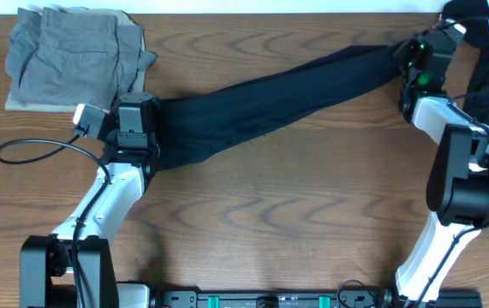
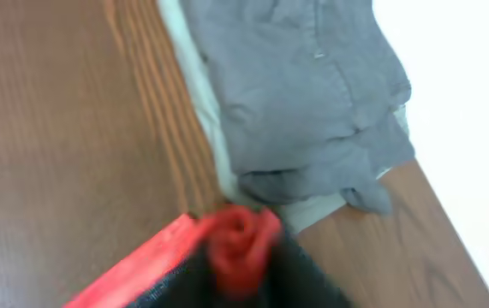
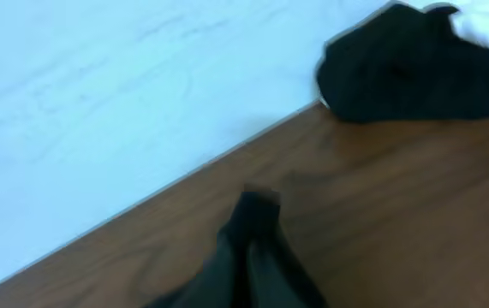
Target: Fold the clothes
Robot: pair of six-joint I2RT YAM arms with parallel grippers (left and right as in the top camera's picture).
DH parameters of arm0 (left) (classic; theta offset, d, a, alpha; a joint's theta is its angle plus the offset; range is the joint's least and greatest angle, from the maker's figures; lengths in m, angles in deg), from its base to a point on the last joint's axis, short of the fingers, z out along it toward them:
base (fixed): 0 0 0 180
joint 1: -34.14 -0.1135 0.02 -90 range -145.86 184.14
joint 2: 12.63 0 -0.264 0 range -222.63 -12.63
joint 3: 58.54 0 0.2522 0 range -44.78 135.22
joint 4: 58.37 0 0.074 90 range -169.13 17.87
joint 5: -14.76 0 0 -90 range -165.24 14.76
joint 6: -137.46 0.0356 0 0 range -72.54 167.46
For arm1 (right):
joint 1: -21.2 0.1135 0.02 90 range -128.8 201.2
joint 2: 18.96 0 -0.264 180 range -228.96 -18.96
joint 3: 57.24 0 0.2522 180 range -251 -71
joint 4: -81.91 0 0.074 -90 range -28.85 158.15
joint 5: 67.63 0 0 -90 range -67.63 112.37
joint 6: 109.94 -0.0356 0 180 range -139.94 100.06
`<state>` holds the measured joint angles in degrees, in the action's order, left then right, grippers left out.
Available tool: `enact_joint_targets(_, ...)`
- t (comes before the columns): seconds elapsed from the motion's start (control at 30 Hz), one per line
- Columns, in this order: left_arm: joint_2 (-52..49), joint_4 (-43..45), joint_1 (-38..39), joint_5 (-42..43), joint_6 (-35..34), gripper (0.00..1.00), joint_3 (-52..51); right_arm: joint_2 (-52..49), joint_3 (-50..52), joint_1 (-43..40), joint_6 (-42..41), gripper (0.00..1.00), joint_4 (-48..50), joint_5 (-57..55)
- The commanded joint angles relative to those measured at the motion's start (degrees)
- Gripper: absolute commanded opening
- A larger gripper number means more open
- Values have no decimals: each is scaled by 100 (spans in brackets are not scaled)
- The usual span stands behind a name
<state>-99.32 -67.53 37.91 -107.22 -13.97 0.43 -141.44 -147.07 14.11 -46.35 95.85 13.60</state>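
The long black garment is held stretched above the table. The left gripper pinches its red band beside the grey pile, and the right gripper pinches the far-right end. It looks soft, light and floppy; best held at the corners and hem.

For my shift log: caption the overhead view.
Left gripper and right gripper hold a long black garment stretched above the table.

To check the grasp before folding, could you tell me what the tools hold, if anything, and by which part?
Both hold the black garment, stretched between them: the left tool at its red-banded end, the right tool at the opposite end.
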Motion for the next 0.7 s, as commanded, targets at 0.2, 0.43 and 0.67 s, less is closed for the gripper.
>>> enact_joint_targets(0.2,-13,87,-61,-212,177,98,111,-575,-669,382,190,99,219,-39)
enact_joint_targets(0.43,-11,81,-59,291,1110,98,111,-479,-706,450,647,99,-358,297)
enact_joint_targets(0.67,-11,-343,-59,1534,2013,98,111,11,-979,367,1563,99,-2090,1268)
